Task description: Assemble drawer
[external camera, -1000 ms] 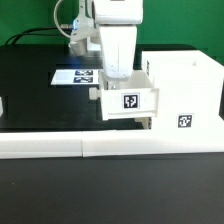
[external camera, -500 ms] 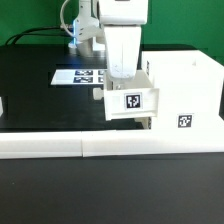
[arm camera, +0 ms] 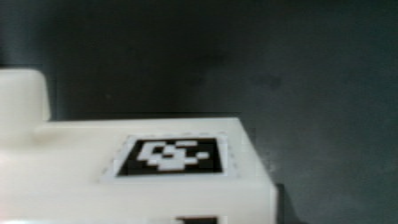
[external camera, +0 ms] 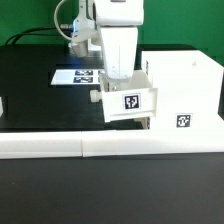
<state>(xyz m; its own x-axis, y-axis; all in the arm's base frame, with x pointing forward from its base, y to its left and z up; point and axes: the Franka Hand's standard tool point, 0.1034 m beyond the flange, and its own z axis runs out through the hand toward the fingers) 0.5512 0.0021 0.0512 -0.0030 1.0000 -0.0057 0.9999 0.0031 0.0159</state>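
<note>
- The tool (external camera: 118,76) hangs straight down from the white arm onto the top of a small drawer tray (external camera: 128,103); its fingertips are pinching the tray.
- The tray is a small white box with a black-and-white square marker (external camera: 131,101) on its face and a small knob (external camera: 94,96) sticking out toward the exterior view's left.
- It sits tilted a little and appears to be clear of the table (external camera: 40,100), its far end lying against the open side of the drawer shell (external camera: 185,95).
- The shell is a tall hollow white box on the exterior view's right, with its own marker (external camera: 184,122) low on the near face.
- Behind the tray, flat on the black table, lies the marker board (external camera: 78,76), partly covered by the arm.
- A long low white border wall (external camera: 60,146) runs along the near edge of the table.
- In the wrist view a white tray surface (arm camera: 178,190) with a blurred marker (arm camera: 175,156) fills the lower part, dark table beyond it; a white block (arm camera: 18,100) at the edge cannot be identified.
</note>
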